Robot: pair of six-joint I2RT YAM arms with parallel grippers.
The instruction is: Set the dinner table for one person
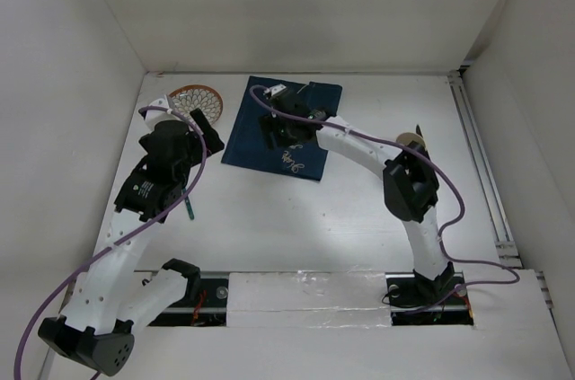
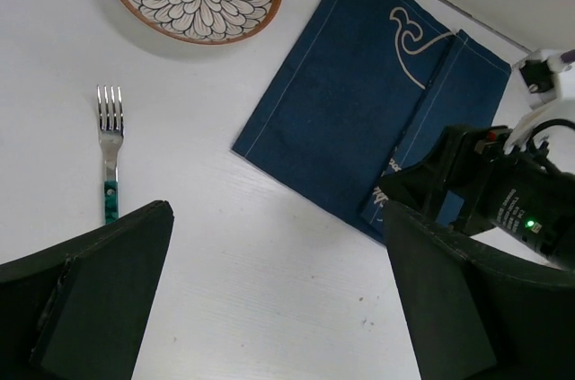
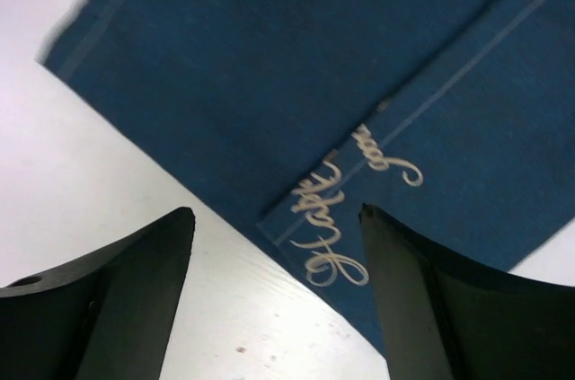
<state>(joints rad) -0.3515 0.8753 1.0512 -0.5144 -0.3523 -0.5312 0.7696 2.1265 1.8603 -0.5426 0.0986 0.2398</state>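
Clearly the setting is at an early stage: on the dinner table (image 1: 341, 218), the wide white bench that fills the overhead view, nothing is yet in its place. A dark blue cloth mat (image 1: 283, 128) lies askew toward the far side, one long edge folded over onto itself, and nothing rests on it. The patterned plate (image 1: 196, 101) with its orange rim sits on the bare bench just beyond the mat's left corner, apart from it. A fork (image 2: 110, 151) with a green handle lies alone further left, tines pointing toward the plate. By my reading, what is left is to flatten and square the mat, move the plate onto it and lay the fork alongside. No knife, spoon or glass is visible; a small tan object (image 1: 411, 137) behind the right arm's elbow is too hidden to name. The left jaws stand wide apart and empty above the bench near the fork, and the right jaws, somewhat less wide and holding nothing, hang over the mat's near folded edge. As for writing, white cursive lettering (image 3: 337, 218) runs along that fold, but I cannot read it with any confidence; a looping white drawing (image 2: 409, 34) marks the far part, and tiny print on the right arm's housing (image 2: 517, 209) is too small to read
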